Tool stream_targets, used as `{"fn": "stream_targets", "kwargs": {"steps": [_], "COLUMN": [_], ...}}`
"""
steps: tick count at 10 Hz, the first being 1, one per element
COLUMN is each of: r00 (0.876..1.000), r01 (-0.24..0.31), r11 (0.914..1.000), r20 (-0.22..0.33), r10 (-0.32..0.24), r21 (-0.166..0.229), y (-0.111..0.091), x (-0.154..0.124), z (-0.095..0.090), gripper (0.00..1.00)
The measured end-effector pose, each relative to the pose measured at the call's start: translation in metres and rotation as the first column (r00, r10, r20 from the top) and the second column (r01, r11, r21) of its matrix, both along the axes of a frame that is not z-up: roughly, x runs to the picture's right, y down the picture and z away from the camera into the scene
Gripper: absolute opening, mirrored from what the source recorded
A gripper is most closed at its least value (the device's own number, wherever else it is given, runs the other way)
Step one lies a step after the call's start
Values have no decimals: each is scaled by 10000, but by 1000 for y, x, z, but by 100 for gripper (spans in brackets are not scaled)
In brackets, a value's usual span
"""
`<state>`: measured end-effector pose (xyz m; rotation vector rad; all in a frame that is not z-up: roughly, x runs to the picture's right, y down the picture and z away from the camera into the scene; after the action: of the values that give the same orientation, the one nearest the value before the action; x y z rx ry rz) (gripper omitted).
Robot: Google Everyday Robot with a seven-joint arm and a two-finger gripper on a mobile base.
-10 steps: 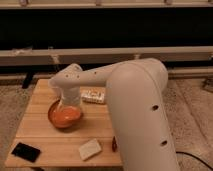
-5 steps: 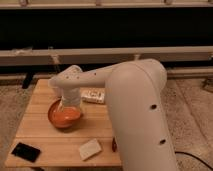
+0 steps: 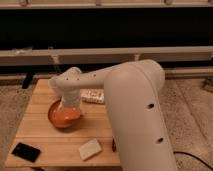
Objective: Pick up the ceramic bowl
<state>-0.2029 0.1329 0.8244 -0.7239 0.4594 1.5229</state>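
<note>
The ceramic bowl (image 3: 64,116) is round, glossy orange-red with a darker rim, on the wooden table (image 3: 40,135) left of centre. My white arm reaches in from the right and bends down over the bowl. My gripper (image 3: 69,103) is at the bowl's far right rim, pointing down into it. The wrist covers the rim there.
A black phone (image 3: 26,151) lies at the table's front left corner. A pale sponge-like block (image 3: 90,148) lies near the front edge. A packaged snack (image 3: 92,96) sits behind the bowl, beside my arm. A small dark red thing (image 3: 114,145) peeks out by my arm.
The arm has hardly moved over the bowl; the bowl stays in place on the table.
</note>
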Motion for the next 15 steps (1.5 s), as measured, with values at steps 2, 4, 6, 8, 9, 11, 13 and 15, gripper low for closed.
{"fn": "stream_targets", "kwargs": {"steps": [2,4,6,8,9,11,13,15], "r00": [10000,9999,9999,9997,9996,9993,9992,9992], "r01": [-25,-107,-156,-241,-280,-355,-392,-384], "r11": [10000,9999,9999,9997,9996,9993,9991,9990], "r20": [-6,22,39,56,76,69,44,60], "r10": [25,107,156,241,280,355,393,385], "r21": [-5,-2,5,-6,-31,-101,-146,-224], "y": [2,6,11,14,18,21,22,25], "x": [-1,-2,-3,-4,-5,-3,-2,-4], "z": [2,8,15,20,25,29,32,34], "gripper": [80,80,80,80,79,61,42,20]}}
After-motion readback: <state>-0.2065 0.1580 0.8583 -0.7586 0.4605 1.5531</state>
